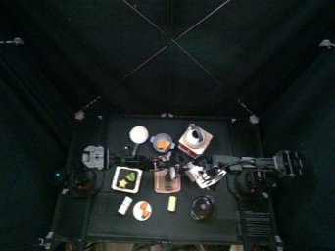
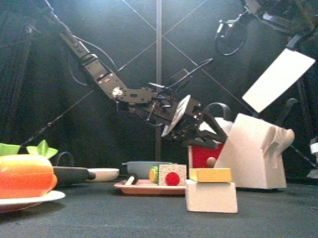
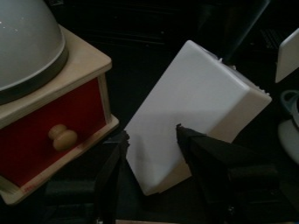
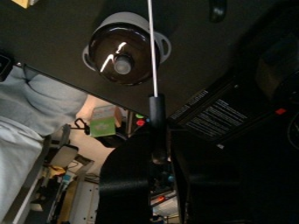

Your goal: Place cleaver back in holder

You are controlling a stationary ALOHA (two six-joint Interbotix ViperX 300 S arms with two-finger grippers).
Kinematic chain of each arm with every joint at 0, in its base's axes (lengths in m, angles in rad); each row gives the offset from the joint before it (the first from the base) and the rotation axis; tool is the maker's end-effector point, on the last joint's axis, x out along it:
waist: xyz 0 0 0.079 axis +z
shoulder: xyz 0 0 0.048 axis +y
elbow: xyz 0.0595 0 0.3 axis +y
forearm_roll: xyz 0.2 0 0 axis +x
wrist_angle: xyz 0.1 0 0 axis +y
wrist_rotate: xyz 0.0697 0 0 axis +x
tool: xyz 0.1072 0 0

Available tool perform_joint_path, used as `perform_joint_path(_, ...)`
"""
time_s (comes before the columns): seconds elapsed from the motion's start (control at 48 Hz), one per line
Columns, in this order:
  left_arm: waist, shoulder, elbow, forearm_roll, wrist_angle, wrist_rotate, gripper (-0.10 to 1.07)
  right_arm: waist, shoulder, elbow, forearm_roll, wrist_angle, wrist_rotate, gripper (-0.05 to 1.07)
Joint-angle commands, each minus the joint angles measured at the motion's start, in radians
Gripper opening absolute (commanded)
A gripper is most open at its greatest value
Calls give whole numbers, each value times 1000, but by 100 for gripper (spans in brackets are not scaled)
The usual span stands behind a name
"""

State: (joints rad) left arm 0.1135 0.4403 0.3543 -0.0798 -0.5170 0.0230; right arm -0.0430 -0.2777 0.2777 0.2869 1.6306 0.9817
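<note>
Above the holder point(image 2: 258, 149) we note open air, occupied only by the raised cleaver point(image 2: 278, 80). Left gripper point(image 2: 189, 119) crowds its side.

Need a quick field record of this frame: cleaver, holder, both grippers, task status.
cleaver: pale broad blade, held tilted in the air above the holder, seen edge-on in the right wrist view
holder: pale wooden block on the table, beside the red-drawer grinder
right gripper: jaws closed on the cleaver's handle
left gripper: jaws open, either side of the holder's slanted face
task status: cleaver not yet in holder
</note>
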Motion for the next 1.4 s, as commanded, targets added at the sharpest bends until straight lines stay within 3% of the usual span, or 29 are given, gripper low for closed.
perform_joint_path(0.0, -2, -28, -18, 3, -2, 0, 85, -15, 0, -23, 5, 9, -5, 34)
perform_joint_path(0.812, 0, -29, -21, 3, 21, 0, 85, -20, 8, 15, 0, 6, -9, 35)
perform_joint_path(1.375, -2, -29, -18, 6, 21, 0, 85, -14, 25, -20, 5, -2, -9, 35)
